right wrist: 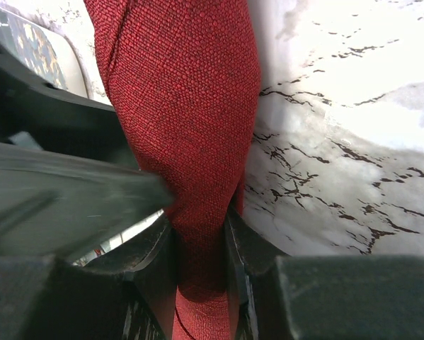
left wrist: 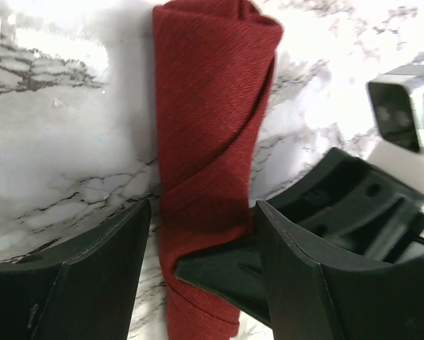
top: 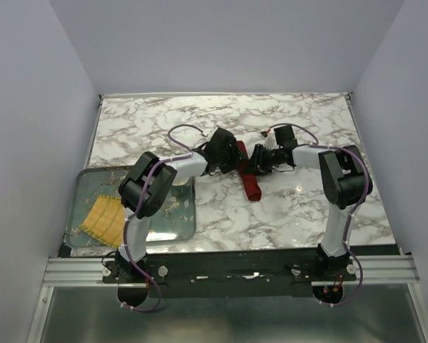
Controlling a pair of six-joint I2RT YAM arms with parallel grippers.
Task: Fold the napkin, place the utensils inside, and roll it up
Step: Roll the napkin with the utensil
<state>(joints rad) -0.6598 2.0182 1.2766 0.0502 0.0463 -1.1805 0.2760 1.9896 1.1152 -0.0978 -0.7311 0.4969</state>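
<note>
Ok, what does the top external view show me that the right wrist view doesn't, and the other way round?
Only top external: the yellow mat lying in the tray at the near left. Only right wrist: the right claw pinched on the napkin, close enough to see the weave. Both: the napkin, rolled long and narrow, lying on the marble table.

Napkin [right wrist: 190, 142]: your right wrist view's bottom edge cuts off its near end. Dark shape [right wrist: 70, 205] beside it: blurred; you cannot identify it. Mat [top: 105, 218]: weave too small overhead.
</note>
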